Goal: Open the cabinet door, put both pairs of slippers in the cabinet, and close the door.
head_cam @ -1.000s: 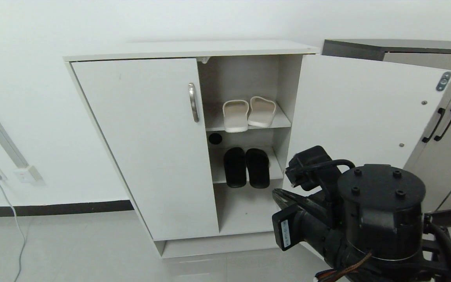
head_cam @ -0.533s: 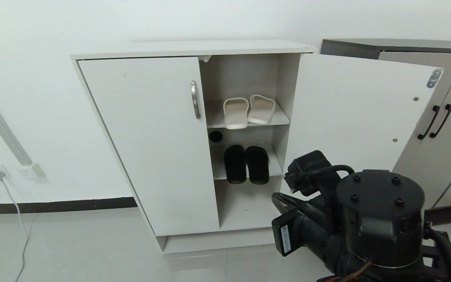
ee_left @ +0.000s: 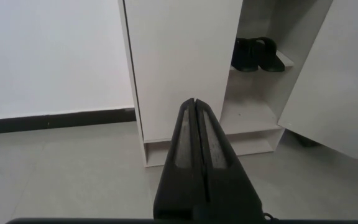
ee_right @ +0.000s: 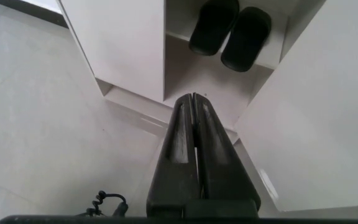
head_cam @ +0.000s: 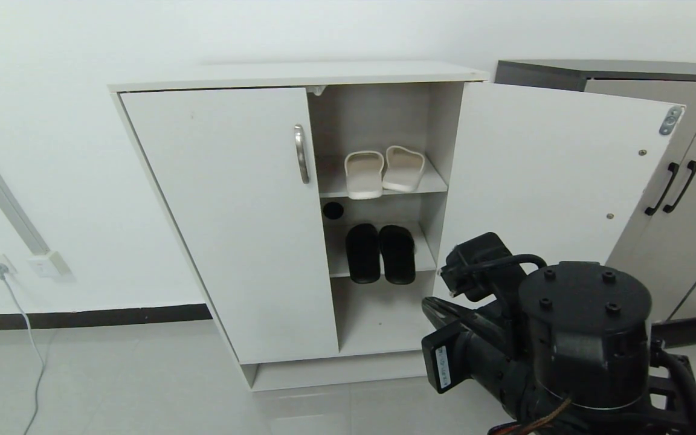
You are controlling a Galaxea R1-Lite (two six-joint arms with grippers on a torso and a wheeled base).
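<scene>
Apparently done: opening the door point(head_cam: 553, 175), swung out at 3 o'clock of the cabinet point(head_cam: 293, 74); shelving the white slippers point(head_cam: 364, 175), with the black slippers point(head_cam: 363, 254) at 6 o'clock below. Left: closing up. Gripping nothing with left gripper point(ee_left: 194, 106) or right gripper point(ee_right: 194, 102), both pinched together.

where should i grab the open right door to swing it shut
Take the open door by its free vertical edge, farthest from the hinge side. Likely come around from the robot's right: the inner face looks toward the robot, so the face to push on is the hidden outer one.
</scene>
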